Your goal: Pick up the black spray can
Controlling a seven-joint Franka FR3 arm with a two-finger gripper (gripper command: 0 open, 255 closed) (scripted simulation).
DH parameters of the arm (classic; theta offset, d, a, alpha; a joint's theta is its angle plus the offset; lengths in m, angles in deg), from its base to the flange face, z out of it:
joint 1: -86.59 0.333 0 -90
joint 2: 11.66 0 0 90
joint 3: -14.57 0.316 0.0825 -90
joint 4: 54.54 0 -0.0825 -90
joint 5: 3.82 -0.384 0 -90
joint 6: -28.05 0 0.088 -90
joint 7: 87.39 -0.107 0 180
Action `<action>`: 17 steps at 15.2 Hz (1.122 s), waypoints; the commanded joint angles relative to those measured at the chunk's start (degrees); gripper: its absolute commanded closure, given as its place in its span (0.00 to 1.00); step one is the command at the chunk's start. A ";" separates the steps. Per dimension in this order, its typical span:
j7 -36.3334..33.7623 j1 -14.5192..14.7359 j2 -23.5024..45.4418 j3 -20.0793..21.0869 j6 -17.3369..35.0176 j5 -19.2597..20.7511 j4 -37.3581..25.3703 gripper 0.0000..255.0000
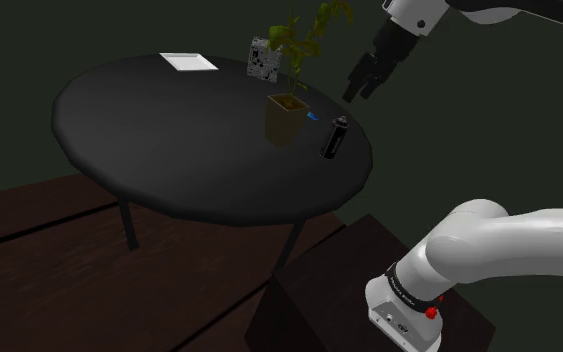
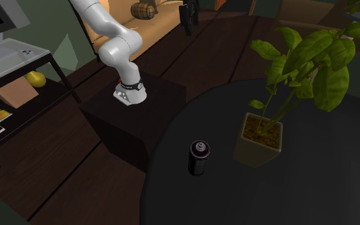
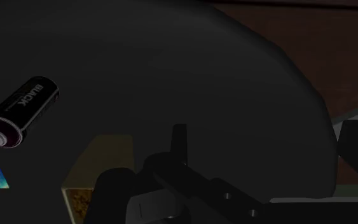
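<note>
1. The black cylindrical spray can (image 1: pixel 334 138) stands on the round black table (image 1: pixel 169 140) near its rim. In the shoulder view it is at 4 o'clock from the tan square plant pot (image 1: pixel 286 118).
2. Its long axis is vertical and the cap points up.
3. The all-black gripper (image 1: pixel 362 93) hovers at 1 o'clock from the can, fingers apart and empty.
4. Judged rigid, light, slick and easily tipped; clasp it mid-body.

Spray can (image 1: pixel 335 138) upright on table (image 1: pixel 169 130), just beside potted plant (image 1: pixel 287 115), near table's edge
</note>
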 commanded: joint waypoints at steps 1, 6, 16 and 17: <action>0.00 0.00 0.00 0.00 0.00 0.00 0.00 0.00; 4.27 -2.03 8.35 -3.70 1.44 2.72 -2.80 0.00; 11.97 -5.63 27.02 -10.12 2.92 6.75 -12.43 0.00; 12.70 -5.99 29.00 -10.68 2.93 7.03 -13.70 0.00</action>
